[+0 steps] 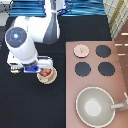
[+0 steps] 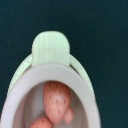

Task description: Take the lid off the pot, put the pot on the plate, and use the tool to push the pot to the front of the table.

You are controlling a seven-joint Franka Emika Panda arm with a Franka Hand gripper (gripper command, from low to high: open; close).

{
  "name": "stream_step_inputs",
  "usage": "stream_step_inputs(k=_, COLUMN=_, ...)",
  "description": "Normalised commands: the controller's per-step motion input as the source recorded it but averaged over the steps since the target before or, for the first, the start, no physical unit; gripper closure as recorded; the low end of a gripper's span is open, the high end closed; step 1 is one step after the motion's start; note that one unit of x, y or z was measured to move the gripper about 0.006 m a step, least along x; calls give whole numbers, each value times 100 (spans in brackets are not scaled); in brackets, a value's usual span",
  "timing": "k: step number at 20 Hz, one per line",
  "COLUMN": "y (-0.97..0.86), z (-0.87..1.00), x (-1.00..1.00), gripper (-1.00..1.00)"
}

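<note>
In the exterior view the gripper (image 1: 40,70) hangs directly over the pot (image 1: 47,75), which sits on the plate (image 1: 52,80) on the black table (image 1: 30,105), left of the stove counter (image 1: 120,85); the lid (image 1: 81,50) lies off the pot on the counter's top-left burner. In the wrist view the pot (image 2: 30,85) holds what look like strawberries (image 2: 56,102), with the plate (image 2: 20,72) underneath
</note>
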Motion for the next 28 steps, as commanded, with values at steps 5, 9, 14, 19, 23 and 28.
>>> stream_step_inputs(k=5, y=-68, z=13, x=-58, gripper=-100)
stream_step_inputs(k=9, y=-70, z=-13, x=-72, gripper=-100)
stream_step_inputs(k=14, y=-62, z=-28, x=-89, gripper=-100)
stream_step_inputs(k=19, y=-58, z=-33, x=-93, gripper=-100)
stream_step_inputs(k=23, y=-49, z=-47, x=-100, gripper=-100)
stream_step_inputs(k=28, y=-59, z=-57, x=-95, gripper=-100)
